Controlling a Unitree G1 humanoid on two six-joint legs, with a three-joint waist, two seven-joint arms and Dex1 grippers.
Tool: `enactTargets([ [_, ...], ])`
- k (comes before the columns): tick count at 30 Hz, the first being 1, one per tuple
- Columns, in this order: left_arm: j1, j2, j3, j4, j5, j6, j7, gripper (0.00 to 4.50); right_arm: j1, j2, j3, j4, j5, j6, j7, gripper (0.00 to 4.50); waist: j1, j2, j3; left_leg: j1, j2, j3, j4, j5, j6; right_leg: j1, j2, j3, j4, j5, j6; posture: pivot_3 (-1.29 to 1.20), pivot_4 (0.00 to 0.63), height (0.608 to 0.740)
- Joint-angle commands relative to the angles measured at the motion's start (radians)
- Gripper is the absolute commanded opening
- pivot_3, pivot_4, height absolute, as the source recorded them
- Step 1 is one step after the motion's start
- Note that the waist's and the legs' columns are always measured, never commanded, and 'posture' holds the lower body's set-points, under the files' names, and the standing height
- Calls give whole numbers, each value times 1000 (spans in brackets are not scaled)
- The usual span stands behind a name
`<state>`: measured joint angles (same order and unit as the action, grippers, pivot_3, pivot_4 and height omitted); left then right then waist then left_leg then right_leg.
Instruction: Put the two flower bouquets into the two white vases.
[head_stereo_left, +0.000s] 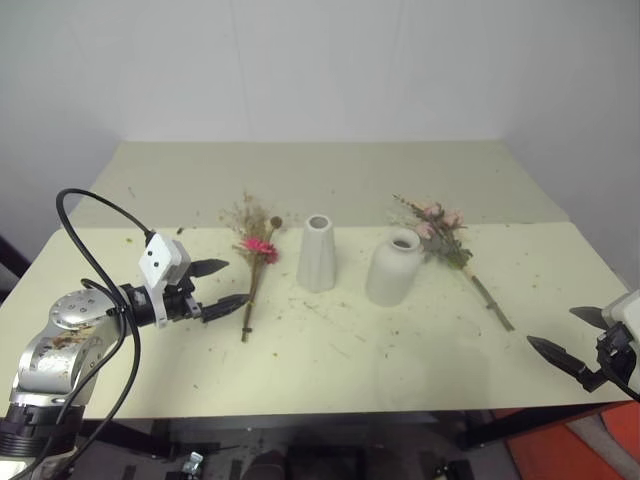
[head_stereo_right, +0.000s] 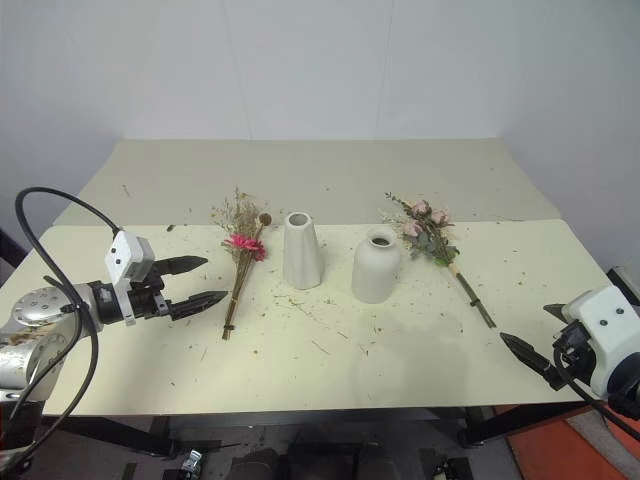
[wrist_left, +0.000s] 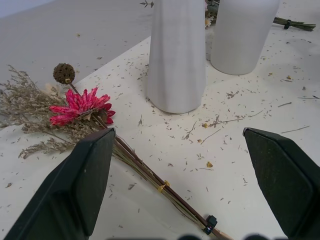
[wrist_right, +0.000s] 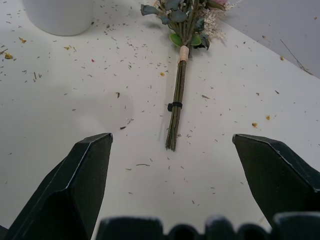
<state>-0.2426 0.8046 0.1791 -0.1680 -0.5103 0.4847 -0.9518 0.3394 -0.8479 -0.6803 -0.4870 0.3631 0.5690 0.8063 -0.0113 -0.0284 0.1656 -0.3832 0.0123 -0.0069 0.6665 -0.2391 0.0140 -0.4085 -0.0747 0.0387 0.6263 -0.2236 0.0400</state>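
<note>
The dried tan bouquet with a magenta daisy (head_stereo_left: 256, 250) lies flat on the table, stems toward the front edge. My left gripper (head_stereo_left: 236, 282) hovers open just left of those stems (wrist_left: 165, 187), nothing between its fingers. Right of that bouquet stands the slim cone vase (head_stereo_left: 317, 255), then the rounded vase (head_stereo_left: 393, 268), both upright. The pink rose bouquet (head_stereo_left: 440, 232) lies behind and right of the rounded vase, its green stems (wrist_right: 176, 105) pointing at my right gripper (head_stereo_left: 552, 328). That gripper is open and empty over the table's front right corner, some way short of the stem ends.
The pale yellow table (head_stereo_left: 400, 360) is littered with small dried flakes. A seam crosses it behind the vases, with a second tabletop (head_stereo_left: 330, 170) reaching to the white wall. A black cable (head_stereo_left: 90, 215) loops above my left arm. An orange object (head_stereo_left: 570, 450) sits below the front right corner.
</note>
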Motion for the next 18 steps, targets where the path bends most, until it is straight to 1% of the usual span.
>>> enactTargets([
  [1, -9, 4, 22, -38, -12, 2, 6, 4446, 0, -11, -18, -12, -9, -24, 4, 4500, 0, 0, 0, 0, 0, 0, 0, 0, 0, 0, 0, 0, 0, 0, 0, 0, 150, 740],
  [10, -11, 1, 22, -53, -16, 18, 14, 4446, -8, -9, -11, -12, -10, -23, 2, 4500, 0, 0, 0, 0, 0, 0, 0, 0, 0, 0, 0, 0, 0, 0, 0, 0, 150, 740],
  [13, -17, 18, 22, -75, -44, 47, -15, 4446, -21, -14, -1, -9, -5, -3, -6, 4500, 0, 0, 0, 0, 0, 0, 0, 0, 0, 0, 0, 0, 0, 0, 0, 0, 150, 740],
  [15, -54, 22, 4, -86, -62, 72, -33, 4446, -68, -30, 40, 7, -11, 40, -36, 4500, -2, -1, 1, 0, 0, 0, 0, 0, 0, -1, 0, 0, 0, 0, 0, 0, 150, 740],
  [18, -159, 34, -70, -90, -55, 122, -57, 4446, -194, -74, 143, 59, -26, 122, -83, 4500, -1, -2, 1, 0, 0, 1, 0, 0, 0, -1, 0, 1, 0, 0, -1, 0, 150, 740],
])
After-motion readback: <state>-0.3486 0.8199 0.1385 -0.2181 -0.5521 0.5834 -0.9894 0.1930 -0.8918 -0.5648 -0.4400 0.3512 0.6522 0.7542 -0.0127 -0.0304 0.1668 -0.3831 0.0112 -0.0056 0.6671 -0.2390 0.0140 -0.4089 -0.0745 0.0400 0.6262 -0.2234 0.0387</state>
